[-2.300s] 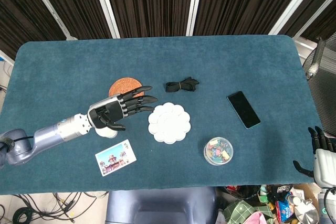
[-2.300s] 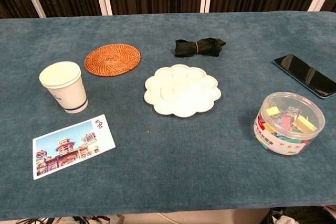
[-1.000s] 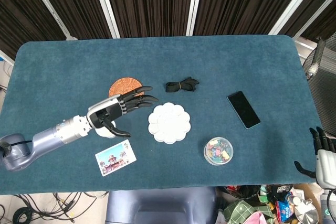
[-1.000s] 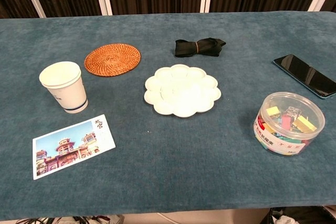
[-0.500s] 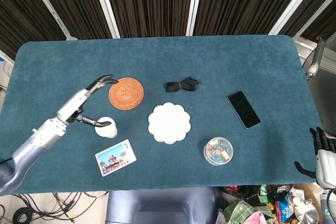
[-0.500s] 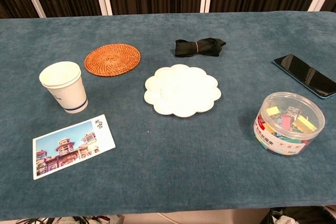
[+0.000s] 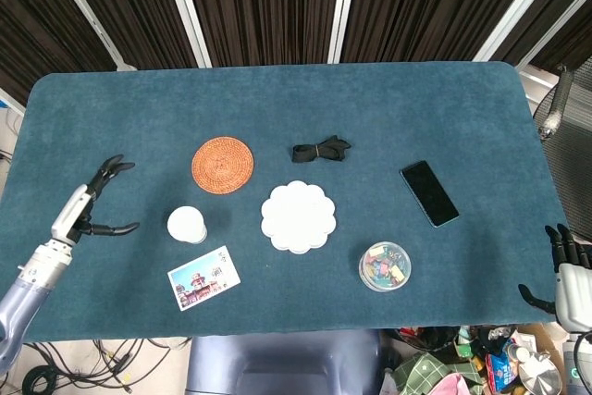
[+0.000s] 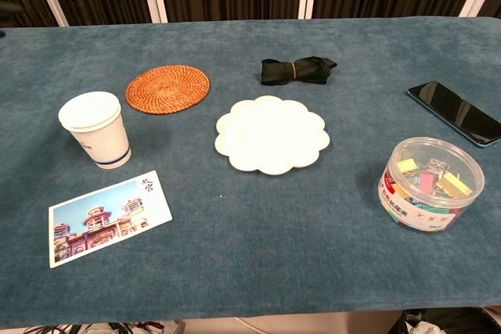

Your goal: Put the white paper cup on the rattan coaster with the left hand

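Dark vertical blinds with white posts back a table (image 7: 444, 117) covered in teal cloth. At its left side the left hand (image 7: 92, 203) hovers with its fingers (image 7: 113, 166) spread apart and its thumb held away from them, grasping nothing; only the head view shows it. The white paper cup (image 7: 186, 224) stands upright on the cloth to the right of that hand, apart from it, with bare cloth between the thumb tip and the cup wall. The rattan coaster (image 7: 222, 163) lies flat beyond the cup, farther from the hand and toward the blinds, and nothing rests on it; in the chest view the cup (image 8: 95, 129) and the coaster (image 8: 167, 88) are near each other but not touching. A postcard (image 7: 203, 277) with a building picture lies just on the near side of the cup, to the hand's lower right. Farther right of the hand sit a white flower-shaped palette (image 7: 298, 216), a black folded strap (image 7: 321, 149) beyond it, a clear round tub (image 7: 385, 265) of coloured bits, and a dark phone (image 7: 429, 192). The right hand (image 7: 561, 256) shows only at the lower right edge, off the table, fingers pointing up; it is open.
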Tool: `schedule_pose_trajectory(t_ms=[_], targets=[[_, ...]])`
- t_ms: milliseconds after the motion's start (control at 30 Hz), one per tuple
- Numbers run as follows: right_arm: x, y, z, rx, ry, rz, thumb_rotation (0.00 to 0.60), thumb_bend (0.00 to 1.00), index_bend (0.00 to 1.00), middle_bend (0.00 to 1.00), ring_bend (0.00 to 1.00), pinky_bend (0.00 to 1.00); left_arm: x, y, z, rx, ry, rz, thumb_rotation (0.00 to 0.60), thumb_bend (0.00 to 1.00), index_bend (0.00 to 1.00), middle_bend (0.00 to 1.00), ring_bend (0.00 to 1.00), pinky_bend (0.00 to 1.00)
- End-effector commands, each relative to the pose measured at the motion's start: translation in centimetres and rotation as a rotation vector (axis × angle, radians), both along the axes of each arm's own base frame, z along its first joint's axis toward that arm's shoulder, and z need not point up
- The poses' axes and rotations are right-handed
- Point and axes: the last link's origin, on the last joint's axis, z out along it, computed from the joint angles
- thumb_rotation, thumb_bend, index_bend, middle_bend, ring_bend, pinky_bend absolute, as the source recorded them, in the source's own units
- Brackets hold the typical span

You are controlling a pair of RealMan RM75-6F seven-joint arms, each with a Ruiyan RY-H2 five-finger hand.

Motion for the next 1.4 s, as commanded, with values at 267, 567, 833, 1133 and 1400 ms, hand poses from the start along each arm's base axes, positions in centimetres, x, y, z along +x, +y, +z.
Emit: schedule_pose_trajectory(t_ms=[267,567,833,1133,1400], targets=[[0.0,0.0,0.1,0.002,-0.002,0.004,0.6,0.13,0.02,0.02,0.13,0.17,-3.8,-1.9,-3.6,-0.11,0.003,0.015,0.6,0.0,0.0,0.08,0.0,0.0],[0.0,0.0,0.0,0.006,0.008,0.009,0.6,0.18,0.02,0.02,0.13,0.17,-4.7,-1.5,-5.7,-0.113,-0.021,0.034,0.6,0.0,0.0,0.07,0.0,0.0],[0.0,0.0,0.0,0.008,0.003,0.009,0.6,0.2,0.02,0.02,0.13,0.17,-3.9,-0.3,-7.2,-0.139,-0.023,0.01,0.6,0.0,0.0,0.08,0.0,0.0],[0.1,0.0,0.1,0.004,0.002,0.009,0.6,0.21,0.02,0.02,0.13,0.17,-3.1,0.4,-8.6,-0.182,-0.002,-0.011,0.6,0.0,0.03,0.12,0.0,0.0],[0.1,0.0,0.1,0.0,0.004,0.008,0.6,0.21,0.02,0.02,0.13,0.17,-1.7,0.9,-9.2,-0.194,0.02,-0.058,0.6,0.0,0.08,0.16,0.0,0.0]])
